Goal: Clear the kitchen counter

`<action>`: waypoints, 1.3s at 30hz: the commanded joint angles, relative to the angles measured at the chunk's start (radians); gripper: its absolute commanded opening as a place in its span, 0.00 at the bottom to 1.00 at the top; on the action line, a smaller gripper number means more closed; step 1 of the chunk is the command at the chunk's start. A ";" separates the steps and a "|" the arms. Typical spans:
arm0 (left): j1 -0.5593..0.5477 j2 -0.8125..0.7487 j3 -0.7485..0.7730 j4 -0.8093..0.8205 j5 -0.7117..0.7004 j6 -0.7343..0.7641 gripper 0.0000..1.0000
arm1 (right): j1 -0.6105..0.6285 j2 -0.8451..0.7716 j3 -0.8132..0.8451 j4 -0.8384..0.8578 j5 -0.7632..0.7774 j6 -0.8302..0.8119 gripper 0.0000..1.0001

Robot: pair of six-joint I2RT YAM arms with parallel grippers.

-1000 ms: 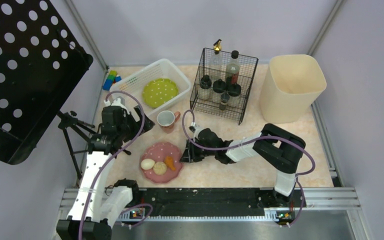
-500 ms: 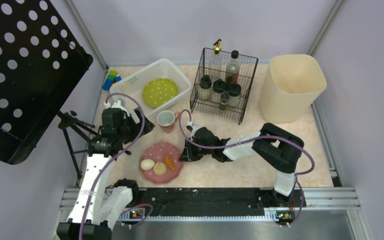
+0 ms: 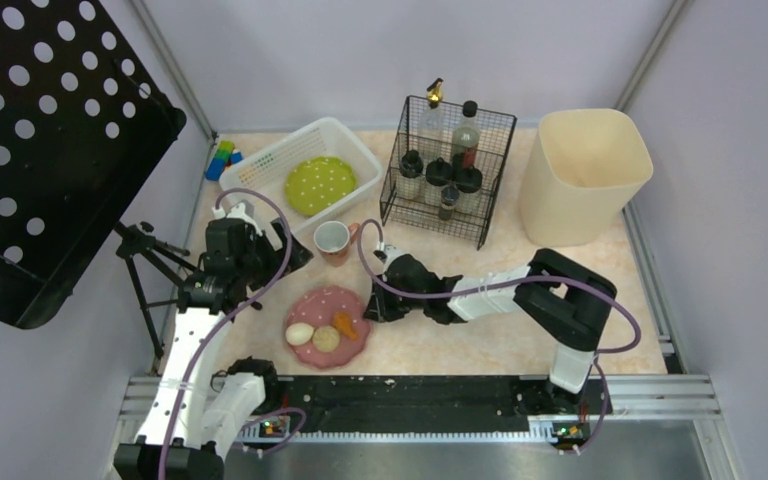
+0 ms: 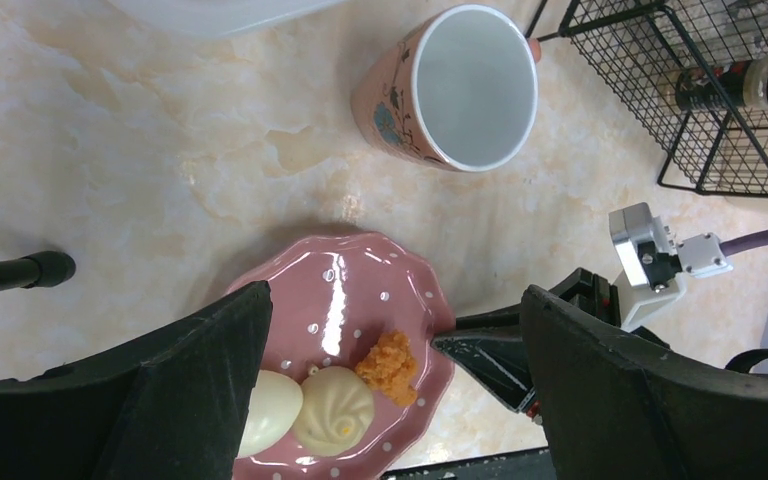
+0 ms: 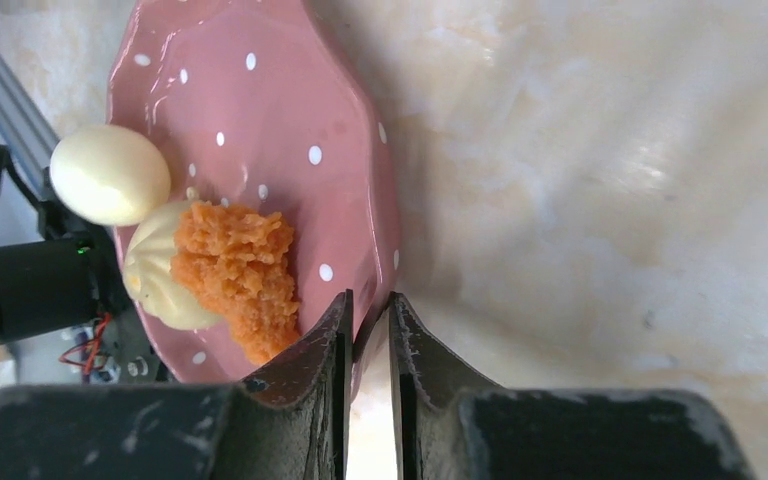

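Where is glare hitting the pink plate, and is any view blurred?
Left wrist: bright glare streaks on the pink plate. Right wrist: softer sheen along the plate's top, counter washed pale. Top external: even light, no glare there; no view looks blurred.

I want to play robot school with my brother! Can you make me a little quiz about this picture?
1. True or false: the green plate lies in the white basket.
2. What does the right hand pinch? A) a spoon B) the pink plate C) a sponge
3. How many bits of food sit on the pink plate?
Key: 1 true; 2 B; 3 three.
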 commanded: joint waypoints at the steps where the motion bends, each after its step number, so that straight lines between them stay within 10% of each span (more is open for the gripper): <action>1: -0.004 -0.014 -0.004 0.039 0.073 0.001 0.98 | -0.008 -0.086 -0.033 -0.098 0.117 -0.064 0.00; 17: -0.041 -0.058 -0.108 0.066 0.180 -0.041 0.91 | -0.148 -0.300 -0.225 -0.127 0.085 -0.083 0.00; 39: -0.489 0.201 -0.282 0.371 0.028 -0.241 0.83 | -0.240 -0.795 -0.550 -0.316 0.158 -0.017 0.00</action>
